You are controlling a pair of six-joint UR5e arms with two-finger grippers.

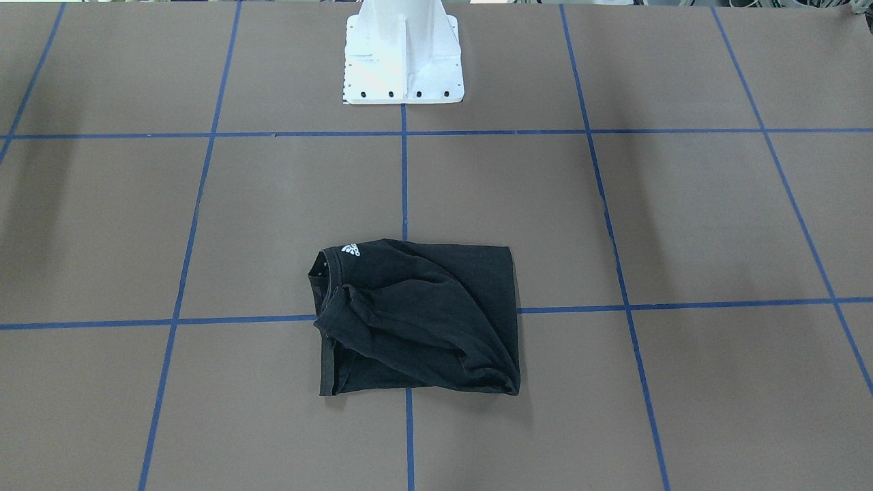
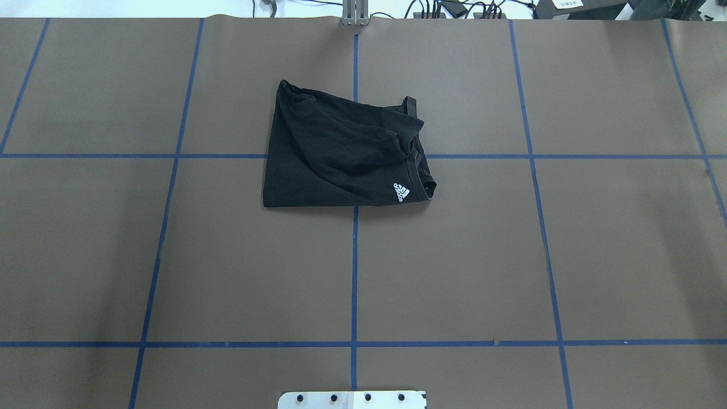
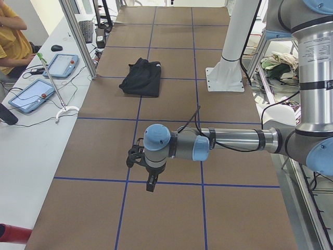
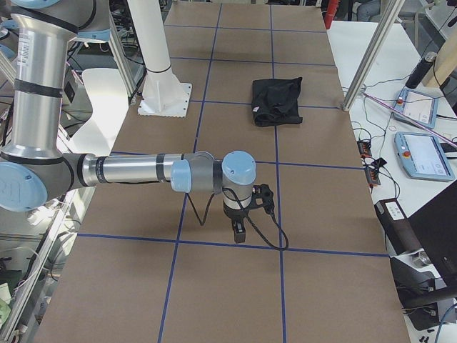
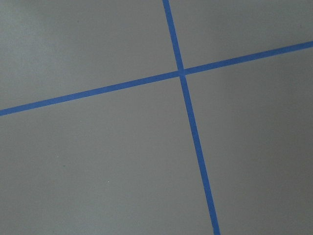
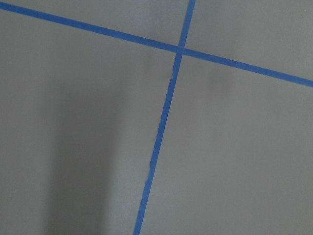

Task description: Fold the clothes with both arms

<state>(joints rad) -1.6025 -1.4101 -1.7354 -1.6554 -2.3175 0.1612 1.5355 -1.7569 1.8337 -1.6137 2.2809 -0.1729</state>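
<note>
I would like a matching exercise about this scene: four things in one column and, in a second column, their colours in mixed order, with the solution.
Things:
1. T-shirt
2. base
3. tape
4. table

Colours:
A. blue
B. brown
C. black
D. white

Pairs: 1-C; 2-D; 3-A; 4-B

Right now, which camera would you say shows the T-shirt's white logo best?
The overhead exterior view: the white logo on the black T-shirt is largest and sharpest. The front-facing view shows it smaller; the side views, too small to tell; the wrist views, only table.
</note>
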